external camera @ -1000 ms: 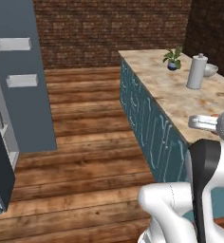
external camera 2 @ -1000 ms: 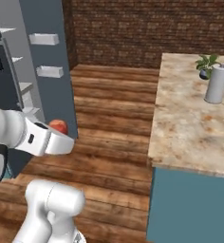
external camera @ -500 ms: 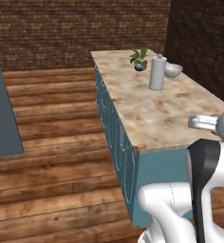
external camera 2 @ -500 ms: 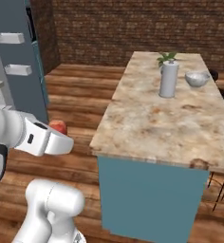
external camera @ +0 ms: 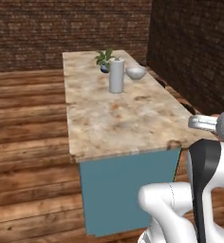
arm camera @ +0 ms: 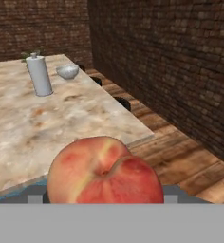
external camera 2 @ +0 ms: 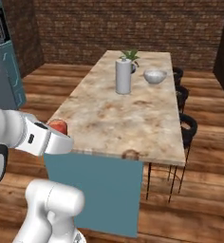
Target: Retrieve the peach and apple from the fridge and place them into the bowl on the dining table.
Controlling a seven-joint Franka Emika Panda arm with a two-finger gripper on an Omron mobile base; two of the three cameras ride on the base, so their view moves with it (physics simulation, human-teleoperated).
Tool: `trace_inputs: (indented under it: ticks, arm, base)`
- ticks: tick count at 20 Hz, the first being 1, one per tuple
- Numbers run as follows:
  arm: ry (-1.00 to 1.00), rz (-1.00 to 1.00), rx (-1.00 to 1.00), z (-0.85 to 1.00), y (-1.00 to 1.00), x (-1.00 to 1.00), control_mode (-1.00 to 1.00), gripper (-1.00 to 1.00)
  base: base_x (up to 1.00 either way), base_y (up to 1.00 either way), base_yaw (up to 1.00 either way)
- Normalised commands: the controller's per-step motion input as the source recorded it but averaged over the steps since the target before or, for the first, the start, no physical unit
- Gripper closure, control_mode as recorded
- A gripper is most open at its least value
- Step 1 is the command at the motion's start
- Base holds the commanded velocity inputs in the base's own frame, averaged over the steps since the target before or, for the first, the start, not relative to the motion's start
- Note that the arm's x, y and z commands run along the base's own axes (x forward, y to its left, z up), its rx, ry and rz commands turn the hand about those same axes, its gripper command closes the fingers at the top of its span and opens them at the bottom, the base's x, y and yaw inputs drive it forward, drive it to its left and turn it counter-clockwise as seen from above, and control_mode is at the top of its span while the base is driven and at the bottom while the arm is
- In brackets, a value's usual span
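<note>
The round pink-and-yellow peach (arm camera: 106,171) filled the lower centre of the hand view, seated right at the gripper (arm camera: 104,197), whose jaws appeared clamped on it from either side, though the fruit hid the tips themselves. In the right base view the same peach (external camera 2: 58,126) peeped out as a red dome behind the white forearm at the left middle of the frame, just off the near corner of the long beige-brown marbled dining table (external camera 2: 133,118). The relation that mattered was the run from fruit to target: the round pale grey-white speckled bowl (arm camera: 68,71) lay toward the upper left of the hand view, at the far end of the table, well apart from the held peach. In the left base view the bowl (external camera: 135,72) sat just beside a tall white cylinder canister (external camera: 116,76), with a small potted green plant (external camera: 104,59) behind. The carry judged only partly done; the apple had yet to be fetched.
</note>
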Motion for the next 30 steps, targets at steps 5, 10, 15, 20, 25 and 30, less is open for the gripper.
trace_inputs:
  ticks: [5,10,15,20,25,30]
  arm:
    - [0.0,0.0,0.0,0.0,0.0,0.0,1.0,1.0]
    - [0.0,0.0,0.0,0.0,0.0,0.0,1.0,1.0]
    - [0.0,0.0,0.0,0.0,0.0,0.0,1.0,1.0]
    - [0.0,0.0,0.0,0.0,0.0,0.0,1.0,1.0]
    - [0.0,0.0,0.0,0.0,0.0,0.0,1.0,1.0]
    - [0.0,0.0,0.0,0.0,0.0,0.0,1.0,1.0]
  base:
    - [0.13,-1.0,-0.06]
    - [0.14,-1.0,-0.06]
    - [0.23,-1.0,-0.05]
    - [0.19,-1.0,-0.02]
    - [0.2,-1.0,-0.01]
    - [0.91,-0.62,0.01]
